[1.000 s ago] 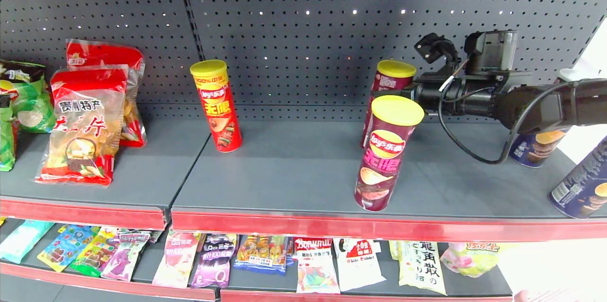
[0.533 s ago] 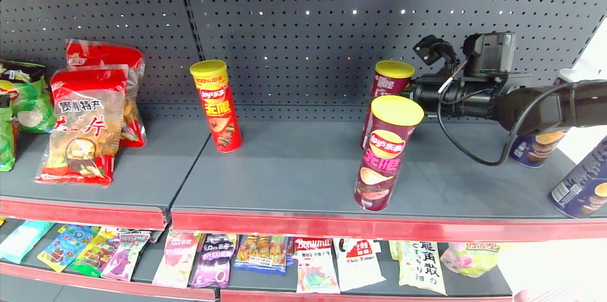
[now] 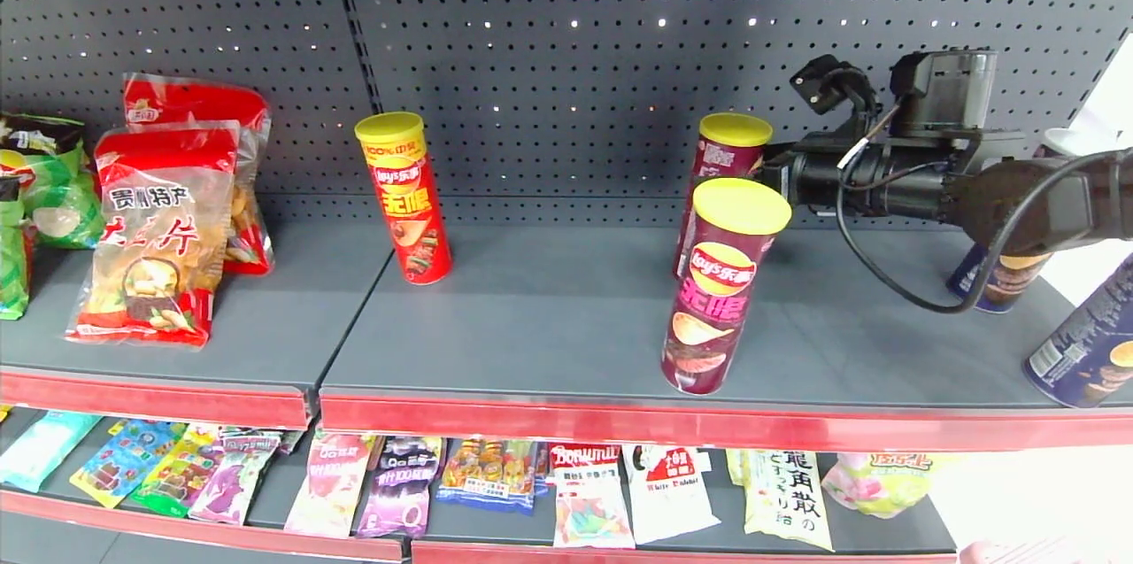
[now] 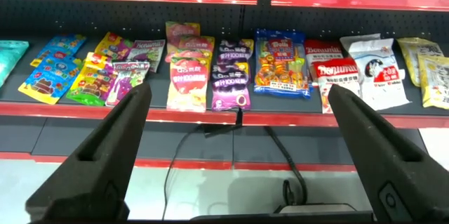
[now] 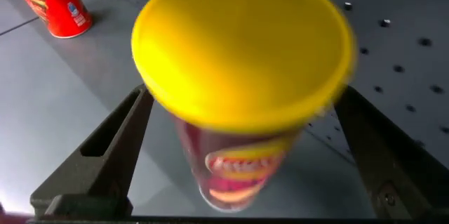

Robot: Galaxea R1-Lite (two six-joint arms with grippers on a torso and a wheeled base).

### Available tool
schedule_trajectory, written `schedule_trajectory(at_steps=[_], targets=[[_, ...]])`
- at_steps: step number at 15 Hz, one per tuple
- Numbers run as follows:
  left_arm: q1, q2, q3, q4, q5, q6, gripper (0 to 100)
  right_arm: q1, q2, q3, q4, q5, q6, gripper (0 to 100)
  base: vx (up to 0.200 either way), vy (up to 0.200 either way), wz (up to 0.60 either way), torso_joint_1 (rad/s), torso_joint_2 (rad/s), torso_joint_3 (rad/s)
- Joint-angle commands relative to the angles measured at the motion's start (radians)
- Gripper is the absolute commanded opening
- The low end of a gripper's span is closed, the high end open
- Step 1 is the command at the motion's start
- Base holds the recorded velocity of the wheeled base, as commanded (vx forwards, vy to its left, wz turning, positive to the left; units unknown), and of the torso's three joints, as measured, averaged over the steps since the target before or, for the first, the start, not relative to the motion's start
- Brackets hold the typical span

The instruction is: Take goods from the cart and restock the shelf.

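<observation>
Maroon with yellow lid: front chip can [image 3: 721, 289] and rear chip can [image 3: 719, 158]. Red with yellow lid: left chip can [image 3: 405, 201]. Dark navy, orange print: blue can [image 3: 1084, 343]. Red and clear: snack bags [image 3: 155, 236]. Grey with red front lip: shelf [image 3: 531, 325]. Dark grey, dotted holes: pegboard [image 3: 566, 59].

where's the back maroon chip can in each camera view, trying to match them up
head view: the back maroon can stands right of centre on the upper shelf, behind the front maroon can.
right wrist view: close up, its yellow lid towards the camera, between the sides of the open right end effector.
left wrist view: faces the lower shelf's snack packets instead.
shared landmark: the red can, also in the right wrist view.
</observation>
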Motion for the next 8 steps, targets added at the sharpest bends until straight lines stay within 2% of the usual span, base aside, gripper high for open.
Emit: schedule_trajectory(at_steps=[1,8], targets=[[0.000,0.002,0.000,0.001,0.000,0.000,100,-0.003,-0.080,0.067,0.000,-0.010,0.002,100,0.000,0.000,0.00,0.000,0.00,0.000],[0.000,0.002,0.000,0.001,-0.002,0.000,100,-0.040,-0.261,0.309,-0.001,-0.065,0.005,100,0.000,0.000,0.00,0.000,0.00,0.000]])
